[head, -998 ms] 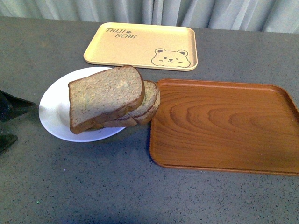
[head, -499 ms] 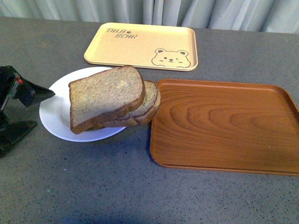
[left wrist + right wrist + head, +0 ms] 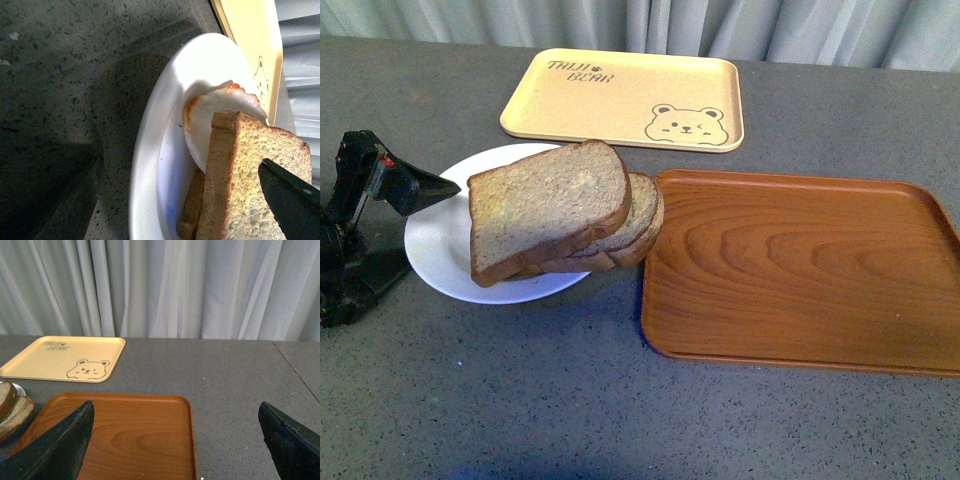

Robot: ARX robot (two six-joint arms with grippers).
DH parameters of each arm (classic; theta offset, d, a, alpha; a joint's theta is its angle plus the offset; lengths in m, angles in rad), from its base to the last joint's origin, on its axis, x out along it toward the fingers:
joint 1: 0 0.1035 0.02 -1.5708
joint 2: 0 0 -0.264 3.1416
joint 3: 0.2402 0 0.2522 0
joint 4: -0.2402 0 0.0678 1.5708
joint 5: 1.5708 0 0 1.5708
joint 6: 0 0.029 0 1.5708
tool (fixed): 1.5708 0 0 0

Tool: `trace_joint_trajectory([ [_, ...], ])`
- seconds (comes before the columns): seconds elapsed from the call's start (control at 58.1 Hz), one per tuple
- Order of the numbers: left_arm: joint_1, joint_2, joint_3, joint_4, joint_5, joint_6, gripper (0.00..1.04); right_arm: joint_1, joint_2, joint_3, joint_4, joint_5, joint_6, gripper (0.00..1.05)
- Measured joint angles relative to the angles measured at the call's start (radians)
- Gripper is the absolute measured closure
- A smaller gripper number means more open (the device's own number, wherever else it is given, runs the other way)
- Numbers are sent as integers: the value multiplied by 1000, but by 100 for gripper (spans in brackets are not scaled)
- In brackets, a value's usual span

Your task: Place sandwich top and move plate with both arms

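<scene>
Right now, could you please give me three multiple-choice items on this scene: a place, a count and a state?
1. Where is the plate? A on the table beside the wood-grain tray; B inside that tray; C under it.
2. How many trays are there? A one; B two; C three.
3. The right gripper is: A open; B shut on bread; C shut on the plate.
Answers: 1 A, it sits on grey table; 2 B, wood-grain plus the bear-print tray; 3 A, its fingers stand wide apart.
</scene>
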Motion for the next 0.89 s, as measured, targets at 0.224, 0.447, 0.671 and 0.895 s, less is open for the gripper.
trace_joint_trajectory([
  [0.224,-5,23,4,21,1,-47,22,0,0,0,0,0,0,9],
  [0.447,-3,48,2,53,6,-79,54,0,0,0,0,0,0,9],
  [0.671,8,55,-5,72,23,-85,74,0,0,0,0,0,0,9],
  [0.895,16,55,-15,90,37,-94,103,0,0,0,0,0,0,9],
])
